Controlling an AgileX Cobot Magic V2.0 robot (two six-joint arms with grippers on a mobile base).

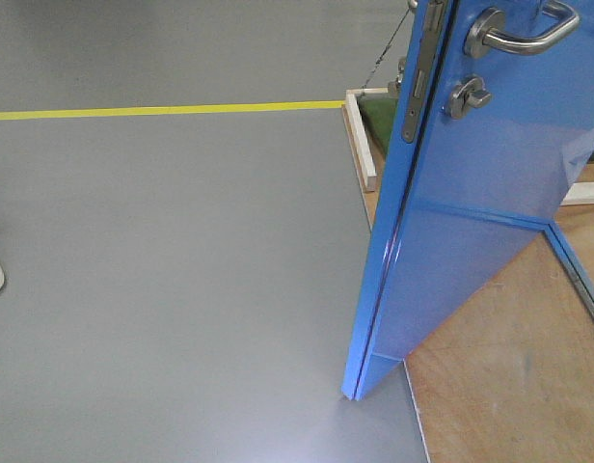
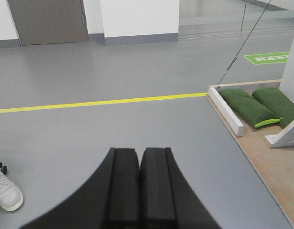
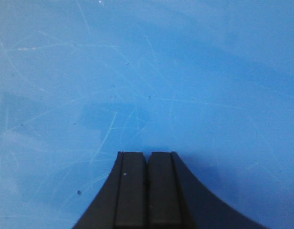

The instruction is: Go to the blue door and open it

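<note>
We see the blue door (image 1: 471, 241) as a tall, glossy, bright-blue panel whose sheen mirrors the surroundings. A silver lever handle (image 1: 524, 34) sits near its top, a round silver thumb-turn lock (image 1: 468, 96) just below it, and a long metal latch plate (image 1: 418, 87) is set into the narrow edge that faces the front camera. In the front view the door stands ajar, its lower corner reaching out over the grey floor (image 1: 181, 289) beyond the wooden board (image 1: 509, 395) that lies at its foot. Our right claw (image 3: 147, 157) is clenched, its two black pads pressed together with nothing between them. Directly ahead of it the door's scratched blue surface fills the whole right wrist view. The panel looks very near the tips, but we cannot tell whether they touch it. Our left claw (image 2: 139, 155) is likewise clenched and empty, pads meeting along a thin seam. It points out over open grey floor, with a yellow line (image 2: 99, 101) running across ahead of it. Ahead and to its right lie two green sandbags (image 2: 254, 107) on the board, just behind a white wooden rail (image 2: 225, 112). Low on the left claw's left side, a white shoe (image 2: 6, 191) rests on the floor.
</note>
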